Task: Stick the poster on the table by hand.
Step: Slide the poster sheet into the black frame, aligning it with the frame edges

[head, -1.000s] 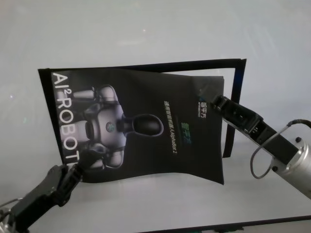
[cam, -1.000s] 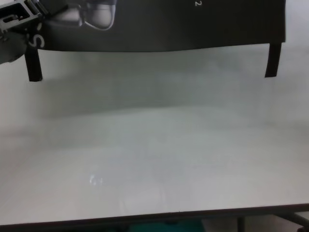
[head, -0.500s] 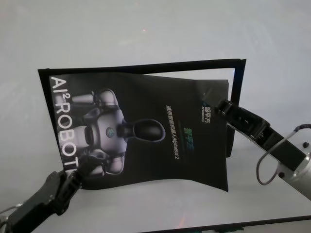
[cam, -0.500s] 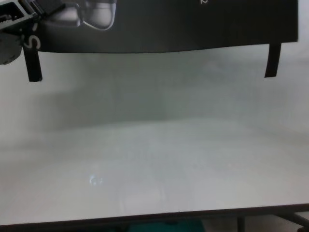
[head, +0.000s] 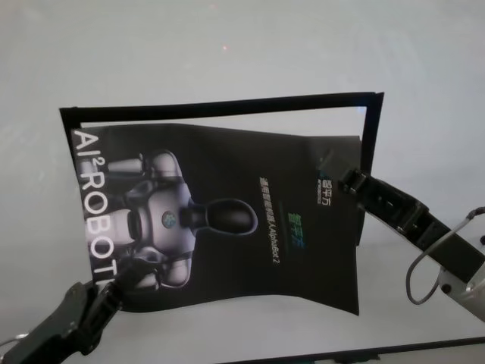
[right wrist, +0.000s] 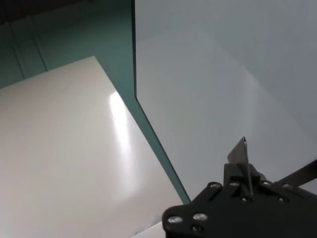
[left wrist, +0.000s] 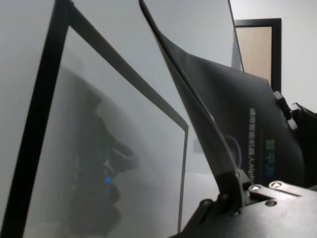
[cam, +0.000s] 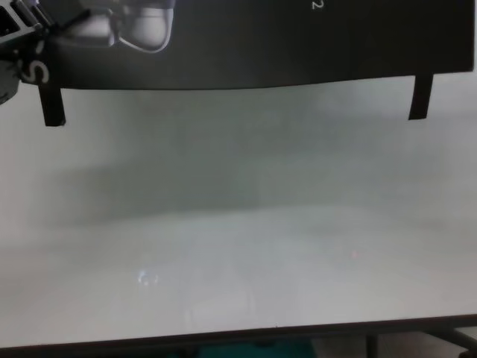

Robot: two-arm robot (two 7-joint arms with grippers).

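The near edge of the table [cam: 238,332] is seen as a thin dark line in the chest view, with plain white-grey top beyond it. Above this surface the poster [head: 227,220] is held clear of the table, its lower edge hanging across the top of the chest view with shadow beneath. At the near left corner of the sheet the left gripper [head: 114,282] is closed on the poster's edge; in the left wrist view the sheet is seen clamped edge-on between its fingers [left wrist: 233,186]. On the opposite side the right gripper [head: 350,182] is closed on the poster's right edge, and a thin corner of the sheet is shown pinched in it in the right wrist view. The printed face, bearing a silver-grey robot figure and the white lettering "AI² ROBOT", is turned toward the head camera, and the sheet is slightly bowed. Behind the poster, black tape strips [head: 220,108] are laid on the table as a rectangular outline along the far and right sides; two short ends [cam: 421,97] are visible below the poster in the chest view.
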